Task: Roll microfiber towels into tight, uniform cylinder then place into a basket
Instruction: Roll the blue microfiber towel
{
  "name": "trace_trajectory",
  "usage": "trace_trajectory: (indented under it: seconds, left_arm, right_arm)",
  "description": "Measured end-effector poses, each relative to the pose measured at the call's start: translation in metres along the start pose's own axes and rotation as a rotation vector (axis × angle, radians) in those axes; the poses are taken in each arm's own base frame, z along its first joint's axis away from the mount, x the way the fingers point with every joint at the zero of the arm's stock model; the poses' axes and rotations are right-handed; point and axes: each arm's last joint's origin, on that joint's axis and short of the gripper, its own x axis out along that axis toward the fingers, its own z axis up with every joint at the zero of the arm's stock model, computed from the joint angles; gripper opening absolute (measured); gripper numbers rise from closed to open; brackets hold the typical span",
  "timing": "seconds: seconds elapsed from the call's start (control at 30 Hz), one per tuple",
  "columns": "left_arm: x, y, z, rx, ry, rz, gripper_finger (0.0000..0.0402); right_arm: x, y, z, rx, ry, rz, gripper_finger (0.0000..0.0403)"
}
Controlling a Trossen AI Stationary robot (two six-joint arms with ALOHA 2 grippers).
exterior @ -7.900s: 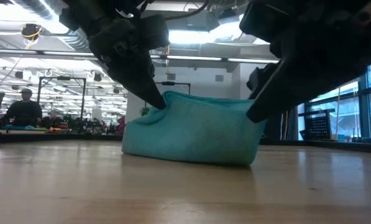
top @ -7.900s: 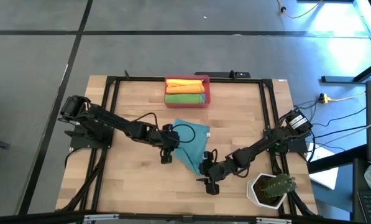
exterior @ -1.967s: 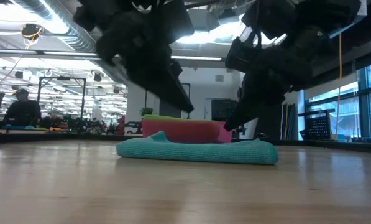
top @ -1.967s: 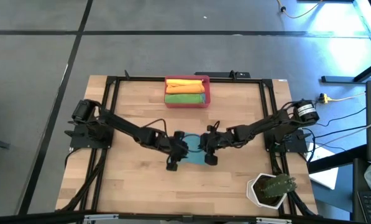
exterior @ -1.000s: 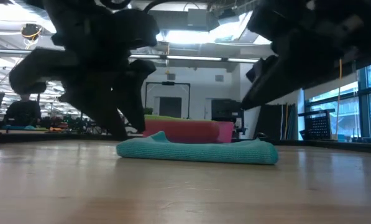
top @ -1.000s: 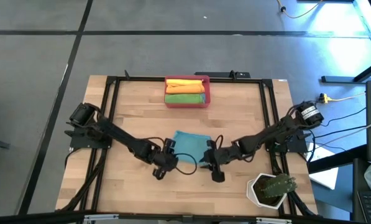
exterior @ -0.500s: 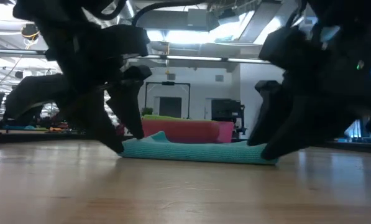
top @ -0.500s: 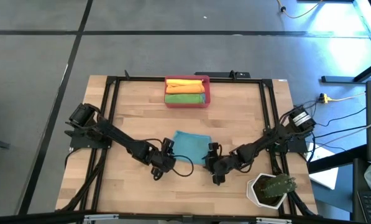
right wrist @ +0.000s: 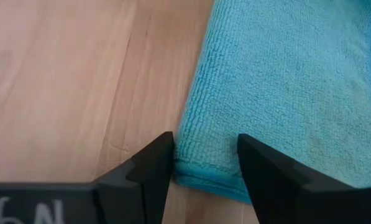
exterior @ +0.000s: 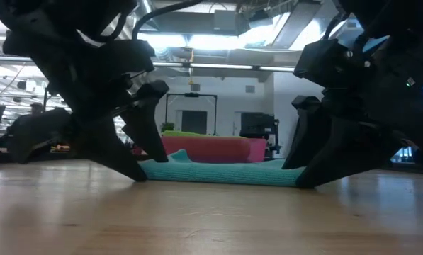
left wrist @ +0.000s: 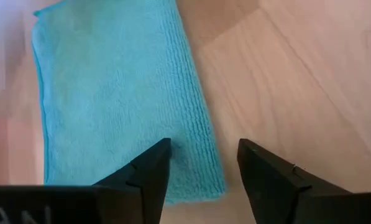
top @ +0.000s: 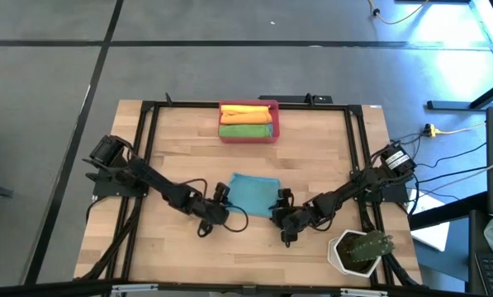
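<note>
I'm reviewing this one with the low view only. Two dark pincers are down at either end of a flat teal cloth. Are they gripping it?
Observer: No. The left wrist view shows the left pincer open, with one side edge of the folded teal microfiber towel between its fingers and nothing clamped.
Operator: And the right one?
Observer: The right pincer is open too, straddling the towel's opposite side edge near a corner.
Operator: What's in the bin behind?
Observer: From above, the red-pink plastic basket holds a yellow rolled towel, an orange rolled towel and a green rolled towel side by side.
</note>
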Motion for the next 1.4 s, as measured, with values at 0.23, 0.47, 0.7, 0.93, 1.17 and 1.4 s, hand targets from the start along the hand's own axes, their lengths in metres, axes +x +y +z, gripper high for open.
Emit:
trace_trajectory:
  seconds: [0.23,0.47,0.7,0.93,1.17,1.4]
  left_arm:
    - [0.005,0.007,-0.009,-0.025,0.002,-0.048,0.0130]
    - [0.006,0.007,-0.012,0.029,0.009,-0.058,0.0031]
    - [0.007,0.006,-0.013,-0.047,0.008,-0.075,0.0002]
    - [0.002,0.006,-0.006,-0.099,-0.011,-0.072,0.0000]
    - [-0.001,0.007,-0.005,-0.135,-0.018,-0.093,0.0000]
    - [-0.016,0.011,0.001,-0.266,-0.057,-0.202,0.0000]
  right_arm:
    - [0.000,0.000,-0.001,-0.003,0.004,-0.009,0.0184]
    - [0.001,-0.001,-0.001,-0.002,0.006,-0.020,0.0184]
    - [0.001,-0.001,-0.001,0.002,-0.002,-0.023,0.0176]
    - [0.001,0.000,-0.002,0.012,0.002,-0.020,0.0091]
    - [0.001,0.000,-0.003,0.025,0.009,-0.015,0.0011]
    - [-0.003,-0.004,0.004,0.156,-0.002,0.094,0.0010]
